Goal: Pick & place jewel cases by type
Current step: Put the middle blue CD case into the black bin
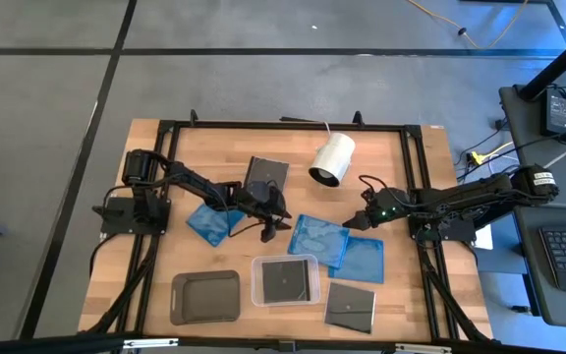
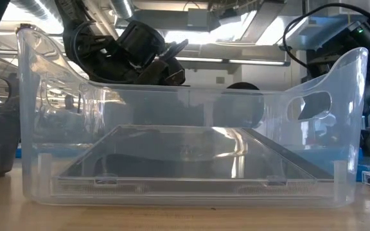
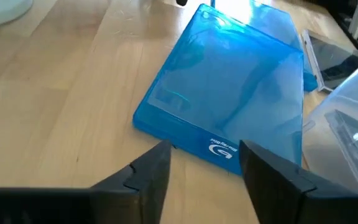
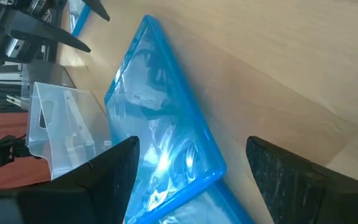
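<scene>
Three translucent blue jewel cases lie flat on the wooden table: one at the left (image 1: 209, 221), one in the middle (image 1: 317, 239) and one beside it (image 1: 362, 261). Dark cases lie at the far side (image 1: 265, 172), near the front right (image 1: 350, 305) and inside the clear tray (image 1: 286, 280). My left gripper (image 1: 275, 232) stands open just short of the middle blue case's spine edge (image 3: 191, 138). My right gripper (image 1: 354, 222) is open wide over that case's opposite corner (image 4: 219, 168), a finger on either side of it.
A dark grey tray (image 1: 205, 295) stands at the front left, next to the clear tray (image 2: 37, 128). A white cylinder (image 1: 332, 159) lies on its side at the far middle. Bare wood shows at the table's far left.
</scene>
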Tool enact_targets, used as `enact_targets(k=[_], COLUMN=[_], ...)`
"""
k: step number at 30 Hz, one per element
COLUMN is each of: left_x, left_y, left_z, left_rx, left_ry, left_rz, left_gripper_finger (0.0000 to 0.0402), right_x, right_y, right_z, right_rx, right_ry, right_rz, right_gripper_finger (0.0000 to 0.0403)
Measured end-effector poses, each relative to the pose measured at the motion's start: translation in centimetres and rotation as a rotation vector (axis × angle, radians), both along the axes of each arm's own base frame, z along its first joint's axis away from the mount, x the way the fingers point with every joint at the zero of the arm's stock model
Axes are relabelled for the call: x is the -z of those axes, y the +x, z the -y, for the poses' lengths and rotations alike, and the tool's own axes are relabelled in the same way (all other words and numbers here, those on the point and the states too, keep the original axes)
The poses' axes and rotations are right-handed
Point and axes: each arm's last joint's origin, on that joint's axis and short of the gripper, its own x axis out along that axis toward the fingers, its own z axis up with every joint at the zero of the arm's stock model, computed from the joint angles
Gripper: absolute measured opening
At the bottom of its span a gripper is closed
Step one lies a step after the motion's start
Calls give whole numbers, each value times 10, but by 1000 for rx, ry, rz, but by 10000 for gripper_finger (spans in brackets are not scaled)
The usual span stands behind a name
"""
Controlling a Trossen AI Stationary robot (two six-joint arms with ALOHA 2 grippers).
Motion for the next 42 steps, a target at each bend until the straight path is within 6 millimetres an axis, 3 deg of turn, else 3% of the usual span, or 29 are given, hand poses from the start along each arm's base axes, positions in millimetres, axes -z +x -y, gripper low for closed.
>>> enact_targets(k=[4, 9, 16, 21, 30, 42], left_x=[0, 3, 4, 4, 9, 30], left_y=[0, -2, -2, -2, -2, 22], left_z=[0, 2, 21, 31, 29, 32], left_rx=[-18, 10, 176, 160, 148, 199], left_ry=[-31, 4, 195, 332, 309, 282], left_rz=[-6, -30, -7, -7, -21, -42], left_gripper_finger=[231, 241, 236, 236, 235, 235], right_x=[0, 0, 0, 0, 0, -2], right_y=[0, 0, 0, 0, 0, 2], right_z=[0, 0, 0, 0, 0, 0], right_rx=[-9, -19, -18, -9, 0, -4], right_ry=[-13, -25, -25, -13, 0, -3], right_rz=[2, 4, 4, 3, 4, 28], right_gripper_finger=[299, 299, 299, 299, 299, 299])
